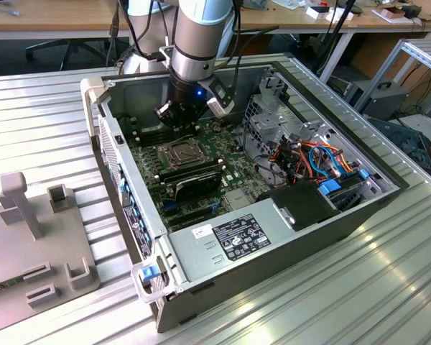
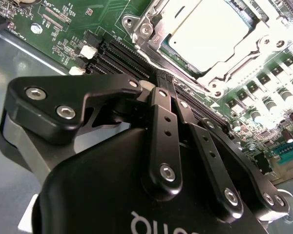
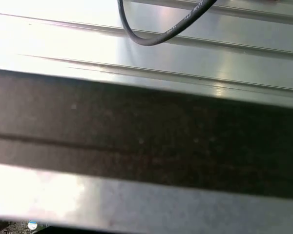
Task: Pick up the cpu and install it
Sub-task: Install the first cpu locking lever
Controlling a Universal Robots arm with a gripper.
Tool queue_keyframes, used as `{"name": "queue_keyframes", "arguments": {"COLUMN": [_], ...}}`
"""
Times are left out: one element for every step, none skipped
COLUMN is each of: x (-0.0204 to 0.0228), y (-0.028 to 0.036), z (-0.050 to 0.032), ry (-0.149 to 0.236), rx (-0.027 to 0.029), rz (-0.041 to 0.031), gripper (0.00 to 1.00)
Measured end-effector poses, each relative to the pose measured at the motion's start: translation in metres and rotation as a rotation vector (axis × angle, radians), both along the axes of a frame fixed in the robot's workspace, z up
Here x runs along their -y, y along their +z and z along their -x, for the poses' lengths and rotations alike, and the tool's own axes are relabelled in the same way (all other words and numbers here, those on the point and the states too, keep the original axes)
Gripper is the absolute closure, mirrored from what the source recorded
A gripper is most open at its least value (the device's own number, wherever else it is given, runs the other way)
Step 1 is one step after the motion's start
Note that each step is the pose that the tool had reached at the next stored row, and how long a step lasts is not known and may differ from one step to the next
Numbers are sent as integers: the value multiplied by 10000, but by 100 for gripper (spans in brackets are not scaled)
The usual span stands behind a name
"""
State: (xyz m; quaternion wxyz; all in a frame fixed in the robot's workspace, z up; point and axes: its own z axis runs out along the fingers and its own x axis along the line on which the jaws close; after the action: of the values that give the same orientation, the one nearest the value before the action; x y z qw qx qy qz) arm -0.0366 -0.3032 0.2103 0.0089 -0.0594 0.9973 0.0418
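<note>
We saw the black two-finger gripper closed and empty just beside the dark metal-framed socket, where the pale square cpu already lay seated.

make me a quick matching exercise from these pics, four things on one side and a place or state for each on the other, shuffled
Things:
1. cpu
2. end effector
3. power supply
4. grey fixture

Places or states:
A. outside the case, on the ribbed table at the exterior view's left
B. seated in the socket on the motherboard
C. poised above the motherboard, close to the socket
D. along the near wall of the open case, black label up

Pairs: 1-B, 2-C, 3-D, 4-A
</note>
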Motion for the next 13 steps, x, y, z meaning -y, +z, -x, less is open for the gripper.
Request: {"name": "queue_keyframes", "arguments": {"x": [0,-1,-1,-1,0,0,0,0,0,0,0,0,0], "y": [3,2,2,2,3,6,11,17,25,33,43,56,65], "z": [0,0,0,0,0,1,1,1,1,1,1,1,1], "ry": [0,0,-1,-1,-1,-1,-1,-2,-2,-2,-2,-2,-2], "rx": [5,7,7,5,4,2,2,3,3,3,3,4,5], "rz": [-2,-3,-3,-2,-1,2,3,2,0,0,0,-1,-2], "gripper": [89,89,89,89,89,89,89,89,89,89,89,89,89]}}
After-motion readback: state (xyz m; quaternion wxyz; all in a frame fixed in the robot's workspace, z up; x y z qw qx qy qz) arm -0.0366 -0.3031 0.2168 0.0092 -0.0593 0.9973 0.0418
